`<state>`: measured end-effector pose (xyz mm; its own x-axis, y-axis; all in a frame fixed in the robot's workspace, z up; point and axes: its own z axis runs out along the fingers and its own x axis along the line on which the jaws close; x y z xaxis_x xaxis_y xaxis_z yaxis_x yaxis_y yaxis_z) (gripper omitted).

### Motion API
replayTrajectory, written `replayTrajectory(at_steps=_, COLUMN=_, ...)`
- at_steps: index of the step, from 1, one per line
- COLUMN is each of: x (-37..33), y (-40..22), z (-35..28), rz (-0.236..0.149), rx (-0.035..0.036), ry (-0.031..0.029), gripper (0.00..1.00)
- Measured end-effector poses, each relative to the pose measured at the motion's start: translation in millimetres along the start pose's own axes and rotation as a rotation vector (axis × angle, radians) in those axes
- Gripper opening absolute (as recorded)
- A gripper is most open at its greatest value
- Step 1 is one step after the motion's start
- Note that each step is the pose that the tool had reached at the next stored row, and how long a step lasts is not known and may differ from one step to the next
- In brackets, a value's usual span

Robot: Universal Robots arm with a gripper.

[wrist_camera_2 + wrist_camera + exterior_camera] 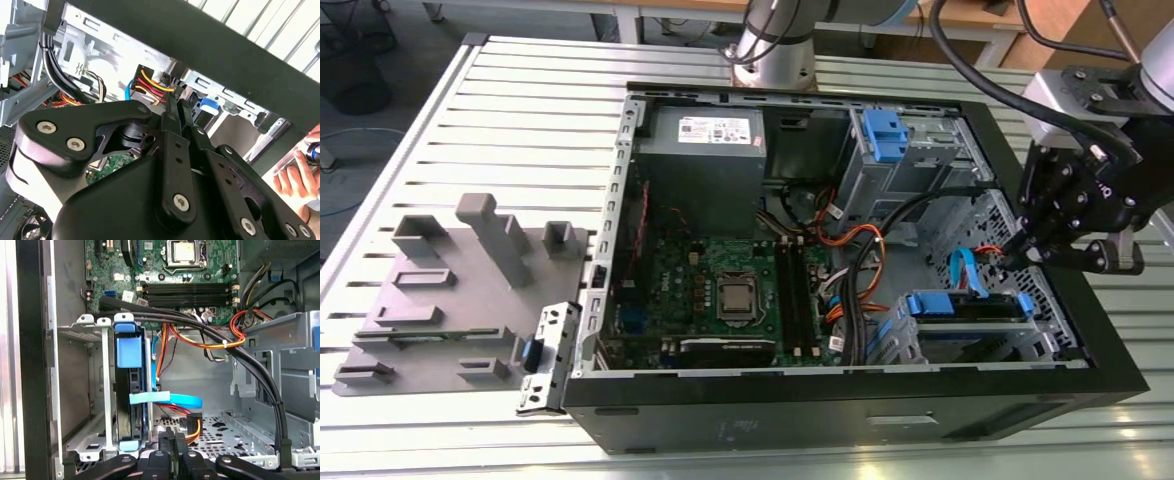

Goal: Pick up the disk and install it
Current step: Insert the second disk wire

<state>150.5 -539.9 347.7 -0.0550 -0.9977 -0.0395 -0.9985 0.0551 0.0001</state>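
Note:
The disk, held in a bright blue bracket, sits upright in the metal drive cage at the near corner of the open computer case, on the exterior view's right. In the first wrist view the disk stands edge-on in that cage, its blue bracket tab facing the camera. My gripper hangs just above and beside the cage, near the case's side wall. Its black fingers are nearly closed, most likely on something thin, a short way from the disk. In the second wrist view the fingers point toward a bundle of coloured wires.
A light blue flat cable and orange, red and black wires cross the space beside the cage. A second cage with a small blue clip stands further back. A grey box with a sticker, a grey fixture and a person's hand are also in view.

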Motion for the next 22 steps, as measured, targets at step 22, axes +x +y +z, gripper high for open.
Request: replayTrajectory(at_steps=22, x=25.5, y=9.1, z=-1.0, rz=0.0, rx=0.0007, ry=0.0102, gripper=0.16)
